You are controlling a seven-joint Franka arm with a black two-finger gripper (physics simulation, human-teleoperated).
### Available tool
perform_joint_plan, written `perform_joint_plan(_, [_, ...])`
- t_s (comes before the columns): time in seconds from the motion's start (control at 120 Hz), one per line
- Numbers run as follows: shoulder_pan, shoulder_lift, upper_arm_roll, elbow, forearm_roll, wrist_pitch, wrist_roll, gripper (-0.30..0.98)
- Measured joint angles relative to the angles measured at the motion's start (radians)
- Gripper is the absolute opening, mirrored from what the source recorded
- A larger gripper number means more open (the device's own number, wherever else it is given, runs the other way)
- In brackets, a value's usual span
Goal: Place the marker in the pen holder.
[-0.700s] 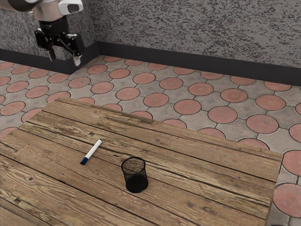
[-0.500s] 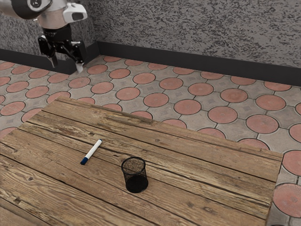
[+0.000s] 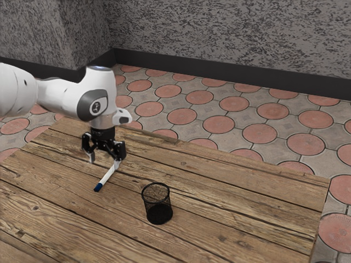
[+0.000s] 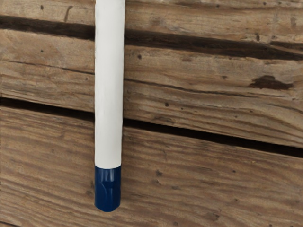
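Observation:
My black gripper (image 3: 104,162) is low over the table in the exterior view, open, its fingertips well apart and pointing down. The white marker (image 3: 107,177) with a blue cap lies on the wood just below it; one fingertip covers part of its far end. The wrist view has the marker (image 4: 109,90) close up, its blue cap facing away from that end. The black mesh pen holder (image 3: 158,204) stands upright, apart from the marker, toward the exterior view's right.
The wooden table (image 3: 236,219) has planks with dark gaps between them. Its far edge borders a tiled floor (image 3: 219,125), with a rough grey wall (image 3: 230,33) behind.
My arm has come down and toward the exterior view's right, from above the floor to over the marker. The marker and pen holder have stayed where they were.

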State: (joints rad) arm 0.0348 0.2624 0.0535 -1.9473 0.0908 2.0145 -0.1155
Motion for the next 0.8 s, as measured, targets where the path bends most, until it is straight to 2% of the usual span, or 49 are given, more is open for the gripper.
perform_joint_plan(0.267, [0.048, 0.137, 0.003, 0.096, -0.030, 0.073, 0.060, 0.69])
perform_joint_plan(0.375, [0.075, 0.202, 0.003, 0.167, -0.051, 0.028, 0.098, 0.69])
perform_joint_plan(0.567, [0.083, 0.242, 0.002, 0.194, -0.062, -0.046, 0.162, 0.69])
perform_joint_plan(0.7, [0.084, 0.321, 0.000, 0.311, -0.063, -0.099, 0.206, 0.69])
perform_joint_plan(0.8, [0.085, 0.347, -0.001, 0.341, -0.064, -0.135, 0.234, 0.69])
